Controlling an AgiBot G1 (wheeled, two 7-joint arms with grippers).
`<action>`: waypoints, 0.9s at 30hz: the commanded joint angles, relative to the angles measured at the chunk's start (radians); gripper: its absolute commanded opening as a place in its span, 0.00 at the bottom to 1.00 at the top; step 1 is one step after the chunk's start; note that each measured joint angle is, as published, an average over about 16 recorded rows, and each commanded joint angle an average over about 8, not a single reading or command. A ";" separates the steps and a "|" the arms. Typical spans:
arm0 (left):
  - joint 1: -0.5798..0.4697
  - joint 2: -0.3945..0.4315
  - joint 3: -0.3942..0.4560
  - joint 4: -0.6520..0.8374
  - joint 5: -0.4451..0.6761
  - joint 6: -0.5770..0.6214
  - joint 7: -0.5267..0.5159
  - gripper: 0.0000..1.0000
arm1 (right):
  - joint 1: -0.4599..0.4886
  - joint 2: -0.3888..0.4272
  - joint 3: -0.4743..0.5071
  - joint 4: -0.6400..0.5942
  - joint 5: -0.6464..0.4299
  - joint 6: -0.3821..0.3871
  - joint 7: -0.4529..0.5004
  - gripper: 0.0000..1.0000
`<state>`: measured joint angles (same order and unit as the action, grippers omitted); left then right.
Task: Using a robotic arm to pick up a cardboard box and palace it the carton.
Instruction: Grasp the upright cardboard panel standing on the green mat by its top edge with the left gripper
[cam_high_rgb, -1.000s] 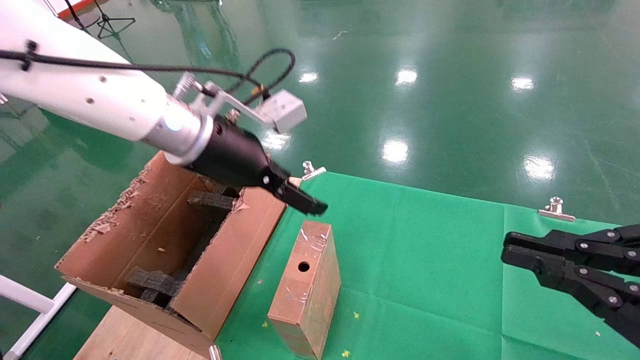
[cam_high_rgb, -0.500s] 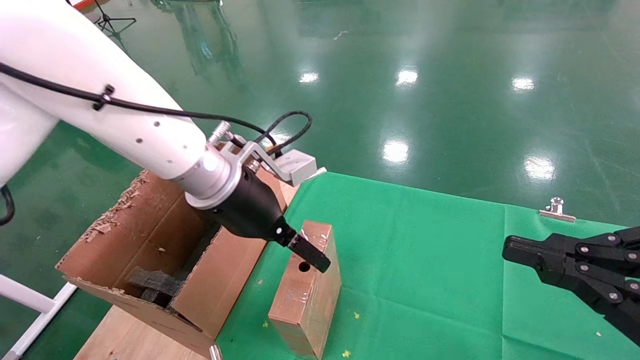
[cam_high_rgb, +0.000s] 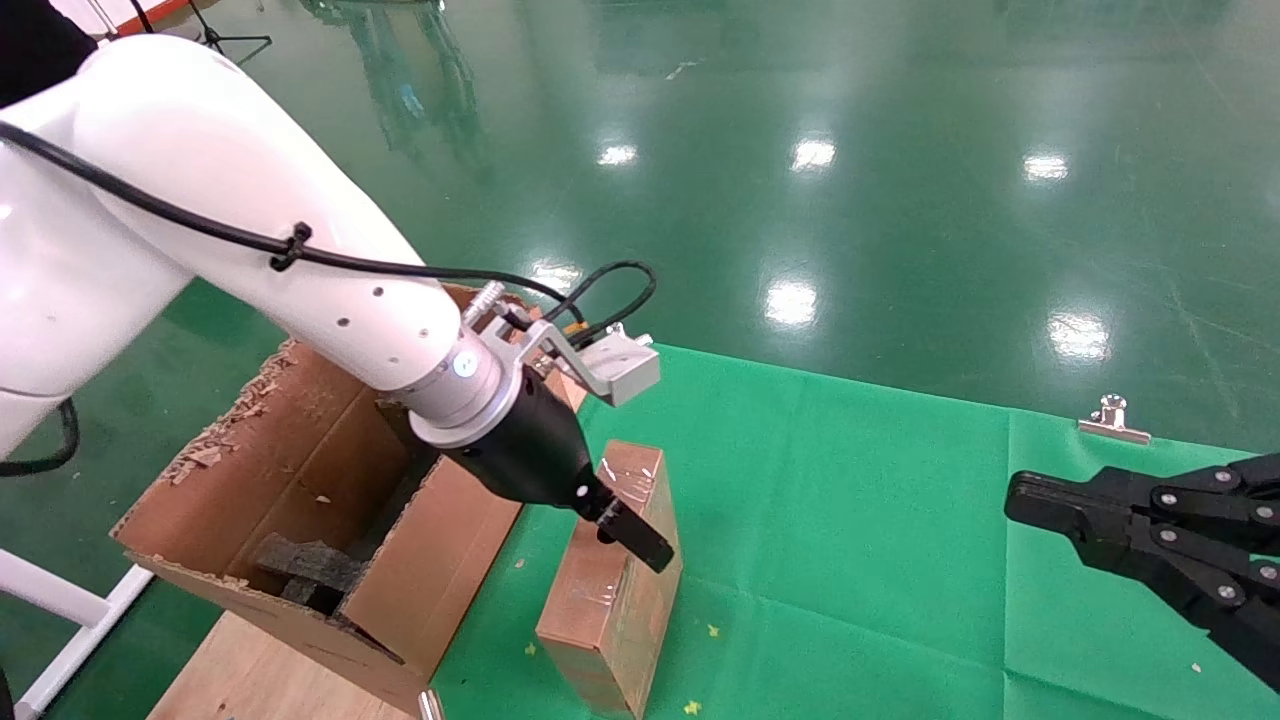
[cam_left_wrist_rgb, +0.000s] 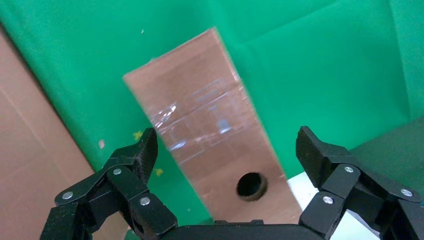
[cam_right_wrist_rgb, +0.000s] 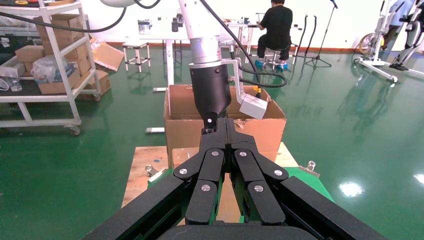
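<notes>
Head view: the robotic arm's left gripper (cam_high_rgb: 630, 530) is held over the cardboard box (cam_high_rgb: 610, 600), which lies on the green cloth (cam_high_rgb: 850, 560) beside the carton (cam_high_rgb: 330, 490).
Left wrist view: fingers (cam_left_wrist_rgb: 142, 155) are spread wide, nothing gripped.
Right wrist view: right gripper (cam_right_wrist_rgb: 229, 131) is clenched, idle.

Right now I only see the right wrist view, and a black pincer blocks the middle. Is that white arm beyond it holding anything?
Observer: No. Its left pincer is open, with one finger on each side of a box, not shut on it.
Visitor: What kind of box?
Observer: Long, reddish-brown and taped, with a round hole in its upper face. It lies on the green cloth.
Visitor: And the big carton behind the arm, is anything in it?
Observer: Yes. The head view looks into the carton and shows dark foam pieces inside, and its flap edges are torn.
</notes>
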<state>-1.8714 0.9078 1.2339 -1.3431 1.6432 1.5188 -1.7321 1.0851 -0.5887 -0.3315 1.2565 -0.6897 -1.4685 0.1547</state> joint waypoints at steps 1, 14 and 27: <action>0.000 0.003 0.005 0.000 0.000 -0.004 0.006 1.00 | 0.000 0.000 0.000 0.000 0.000 0.000 0.000 0.51; 0.001 0.003 0.003 0.000 0.000 -0.005 0.005 0.00 | 0.000 0.000 0.000 0.000 0.000 0.000 0.000 1.00; 0.002 0.002 0.000 0.000 0.000 -0.003 0.003 0.00 | 0.000 0.000 0.000 0.000 0.000 0.000 0.000 1.00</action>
<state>-1.8698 0.9097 1.2343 -1.3431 1.6433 1.5162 -1.7289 1.0850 -0.5887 -0.3315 1.2563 -0.6896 -1.4683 0.1546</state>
